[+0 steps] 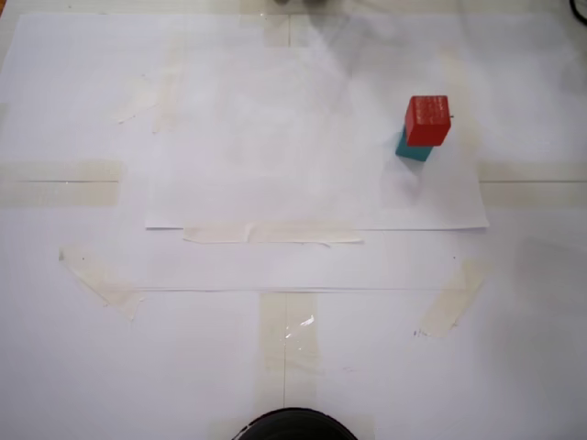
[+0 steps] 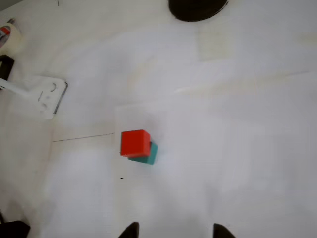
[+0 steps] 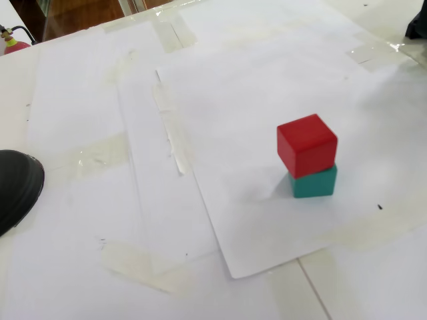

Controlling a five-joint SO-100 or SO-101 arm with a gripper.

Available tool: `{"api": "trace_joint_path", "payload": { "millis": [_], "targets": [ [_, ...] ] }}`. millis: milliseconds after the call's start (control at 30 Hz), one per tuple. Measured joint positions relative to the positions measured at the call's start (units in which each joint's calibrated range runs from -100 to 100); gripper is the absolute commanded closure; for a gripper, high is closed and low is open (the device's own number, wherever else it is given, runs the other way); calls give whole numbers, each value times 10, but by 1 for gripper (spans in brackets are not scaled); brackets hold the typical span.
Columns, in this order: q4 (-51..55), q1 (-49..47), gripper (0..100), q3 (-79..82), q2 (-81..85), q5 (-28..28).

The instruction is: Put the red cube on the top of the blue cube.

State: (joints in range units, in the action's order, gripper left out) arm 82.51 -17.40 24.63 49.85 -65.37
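The red cube (image 1: 427, 120) sits on top of the blue cube (image 1: 412, 149), which is teal, on white paper at the right of a fixed view. The stack also shows in the other fixed view, red cube (image 3: 306, 145) over blue cube (image 3: 314, 183), slightly offset and turned. In the wrist view the red cube (image 2: 134, 143) covers most of the blue cube (image 2: 149, 155). My gripper (image 2: 176, 232) shows only as two dark fingertips (image 2: 130, 231) at the bottom edge. It is open and empty, well back from the stack.
A black round object (image 1: 293, 426) lies at the table's near edge, and shows in the wrist view (image 2: 197, 7) and the other fixed view (image 3: 17, 187). A white device (image 2: 49, 94) and a tape roll (image 2: 7, 37) lie at the left. Taped paper sheets cover the table.
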Motion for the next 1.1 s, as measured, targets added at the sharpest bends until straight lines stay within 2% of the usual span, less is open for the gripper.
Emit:
{"api": "trace_joint_path", "payload": {
  "millis": [333,433,733,1100],
  "targets": [
    [69,113,100,46,139,104],
    [69,133,100,89,174,122],
    [85,181,100,244,301,126],
    [100,215,100,307,424,124]
  ]
}}
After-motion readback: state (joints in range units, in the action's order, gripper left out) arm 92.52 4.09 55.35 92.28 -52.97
